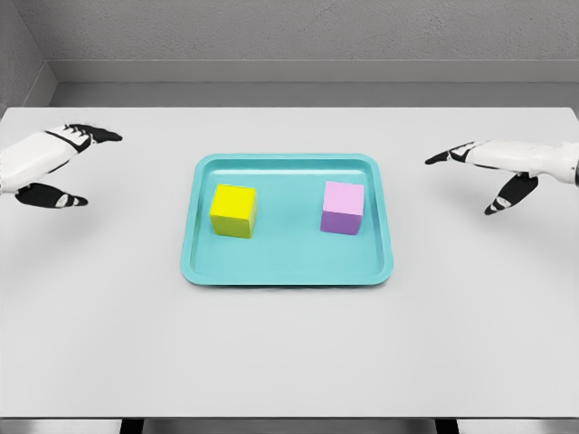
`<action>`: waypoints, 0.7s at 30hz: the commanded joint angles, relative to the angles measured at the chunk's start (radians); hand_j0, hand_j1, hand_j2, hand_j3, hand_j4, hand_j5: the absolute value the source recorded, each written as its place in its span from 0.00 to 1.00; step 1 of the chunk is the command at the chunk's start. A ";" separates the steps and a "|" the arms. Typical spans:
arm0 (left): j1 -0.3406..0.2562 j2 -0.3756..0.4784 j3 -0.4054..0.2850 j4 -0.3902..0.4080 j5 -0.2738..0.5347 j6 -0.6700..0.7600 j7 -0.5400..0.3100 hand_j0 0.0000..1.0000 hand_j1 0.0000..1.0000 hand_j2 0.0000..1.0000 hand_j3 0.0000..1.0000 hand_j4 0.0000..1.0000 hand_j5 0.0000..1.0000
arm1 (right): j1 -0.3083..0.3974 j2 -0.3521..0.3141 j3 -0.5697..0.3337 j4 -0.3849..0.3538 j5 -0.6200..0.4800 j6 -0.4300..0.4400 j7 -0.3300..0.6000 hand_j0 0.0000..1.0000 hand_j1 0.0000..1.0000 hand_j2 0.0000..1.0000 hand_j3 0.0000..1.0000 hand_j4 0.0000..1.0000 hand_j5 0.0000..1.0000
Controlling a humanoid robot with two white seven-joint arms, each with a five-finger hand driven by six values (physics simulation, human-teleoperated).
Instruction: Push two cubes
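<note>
A yellow cube (233, 211) sits in the left half of a teal tray (288, 271), and a pink-purple cube (343, 207) sits in the right half. The two cubes stand well apart. My left hand (80, 163) hovers over the table far left of the tray, fingers spread and holding nothing. My right hand (475, 176) hovers far right of the tray, fingers extended toward the tray and also empty. Neither hand touches the tray or a cube.
The tray lies in the middle of a white table (289, 353). A grey wall runs behind the table's far edge. The near table edge is at the bottom of the view.
</note>
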 commanded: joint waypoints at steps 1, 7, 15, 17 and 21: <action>-0.002 -0.021 -0.003 0.032 -0.040 0.001 -0.006 0.70 0.70 0.70 0.70 0.70 0.70 | 0.000 -0.001 0.004 0.000 -0.006 0.004 0.000 1.00 1.00 1.00 1.00 1.00 1.00; -0.057 -0.056 -0.074 -0.119 -0.055 0.001 0.003 0.63 0.63 0.63 0.63 0.63 0.63 | -0.011 -0.012 0.036 -0.002 -0.007 -0.025 0.000 1.00 1.00 1.00 1.00 1.00 1.00; -0.063 -0.048 -0.091 -0.099 -0.089 0.001 -0.013 0.67 0.67 0.67 0.67 0.67 0.67 | -0.021 -0.002 0.036 -0.032 -0.004 -0.046 0.000 0.69 0.69 0.69 0.69 0.69 0.69; -0.071 -0.053 -0.126 -0.100 -0.088 0.001 -0.018 0.68 0.68 0.68 0.68 0.68 0.68 | -0.021 -0.002 0.036 -0.038 -0.004 -0.046 0.000 0.49 0.49 0.49 0.49 0.49 0.49; -0.081 -0.056 -0.169 -0.114 -0.091 0.001 -0.021 0.68 0.68 0.68 0.68 0.68 0.68 | -0.031 -0.001 0.035 -0.038 -0.004 -0.046 0.000 0.21 0.21 0.21 0.21 0.21 0.21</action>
